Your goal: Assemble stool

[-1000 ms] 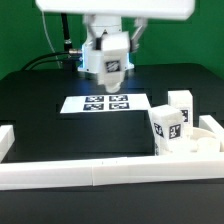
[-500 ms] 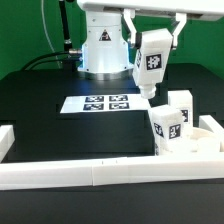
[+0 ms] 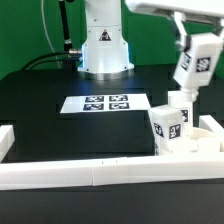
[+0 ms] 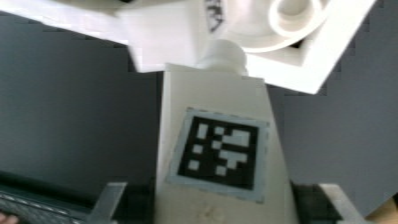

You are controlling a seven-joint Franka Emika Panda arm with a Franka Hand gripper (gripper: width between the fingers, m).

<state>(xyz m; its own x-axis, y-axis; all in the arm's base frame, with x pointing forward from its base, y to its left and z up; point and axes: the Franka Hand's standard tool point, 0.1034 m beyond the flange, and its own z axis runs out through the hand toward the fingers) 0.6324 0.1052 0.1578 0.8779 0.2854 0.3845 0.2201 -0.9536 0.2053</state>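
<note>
A green wall stood behind a black table [image 3: 60, 80], with the white base of the robot arm [image 3: 104, 45] at the far middle of it. Long white rails [image 3: 80, 175] fenced the near edge and the left side. In the near right corner, against the rails, lay the round white seat [image 3: 208, 130] of the stool. I could see only part of its rim.

The flat marker board [image 3: 105, 103] lay near the middle of the table, well apart from the seat.

Two other legs [image 3: 167, 125] stood upright by the seat, one nearer and one just behind it, each showing a black-and-white tag. I could not tell whether they stood on the seat or beside it.

Up at the far right, the claw [image 3: 190, 42] was closed on a third leg [image 3: 195, 65] and held it in the air, slightly tilted, tag facing the room. Its lower end hung just above the farther standing leg. I could not tell whether they touched.

From the wrist, that leg [image 4: 217, 140] ran lengthwise between the two fingers [image 4: 116, 205], which pressed its sides. Its rounded tip pointed toward a blurred cluster of white parts below.
</note>
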